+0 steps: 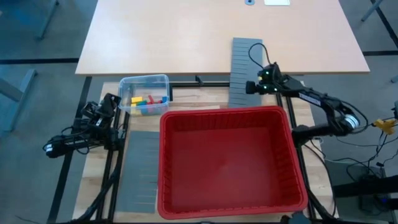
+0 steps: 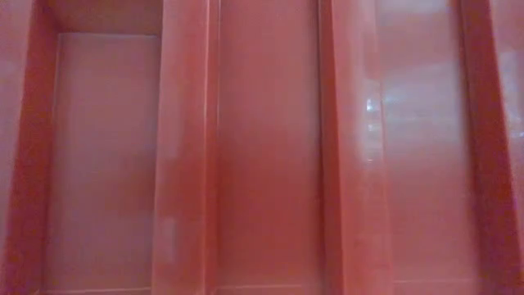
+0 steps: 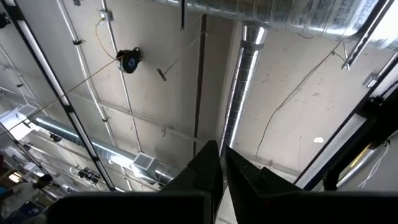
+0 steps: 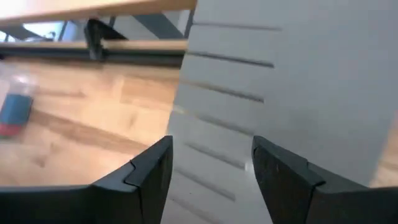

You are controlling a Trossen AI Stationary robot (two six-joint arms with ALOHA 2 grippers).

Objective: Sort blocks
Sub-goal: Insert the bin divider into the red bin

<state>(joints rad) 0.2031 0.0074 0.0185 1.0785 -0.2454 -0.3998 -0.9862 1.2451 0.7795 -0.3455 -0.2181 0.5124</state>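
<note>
The blocks (image 1: 145,99), red, yellow, green and blue, lie in a small clear tub (image 1: 127,87) on the wooden table, left of centre. In the right wrist view a blue and a red block (image 4: 13,113) show blurred. My right gripper (image 4: 211,171) hovers open over the near end of a grey slotted panel (image 4: 273,93), which lies at the far right of the table (image 1: 247,68); its fingers stand above the panel without touching it. My left gripper (image 3: 221,152) is shut, holds nothing, points up at the ceiling and waits at the table's left edge (image 1: 109,104).
A big red basket (image 1: 171,121) fills the table's near middle, and its wall fills the whole low view (image 2: 262,147). A second grey slotted panel (image 1: 140,168) lies flat left of the basket. A light wooden tabletop (image 1: 186,37) stands beyond the far edge.
</note>
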